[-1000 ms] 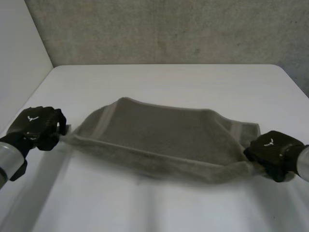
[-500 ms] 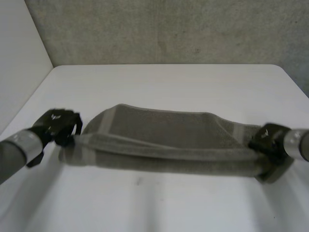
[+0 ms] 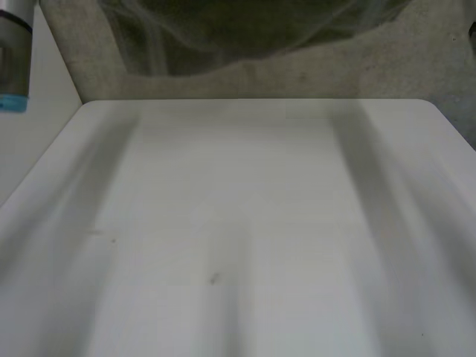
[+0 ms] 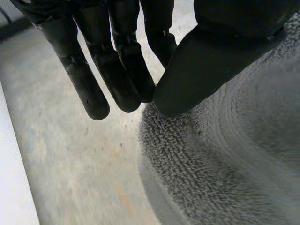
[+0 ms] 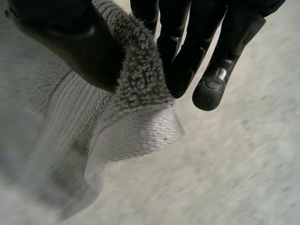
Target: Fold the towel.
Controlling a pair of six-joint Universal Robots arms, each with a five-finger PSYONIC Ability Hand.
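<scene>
The grey-brown towel (image 3: 245, 30) hangs in the air above the far part of the white table (image 3: 238, 223), blurred with motion. In the left wrist view my left hand (image 4: 117, 70) pinches one end of the towel (image 4: 225, 164) between its thumb (image 4: 211, 61) and fingertips. The right wrist view has my right hand (image 5: 183, 56) shut on the other end of the towel (image 5: 136, 93), the fluffy edge and woven band squeezed between thumb (image 5: 79, 47) and fingers. The towel sags between the two hands.
My left arm (image 3: 15, 52) reaches up at the far left. A grey wall (image 3: 297, 74) stands behind the table's far edge, and a pale wall (image 3: 37, 149) runs along the left side.
Both hands have risen sharply with the towel. It lay stretched on the table a second ago and now hangs high above the far edge.
</scene>
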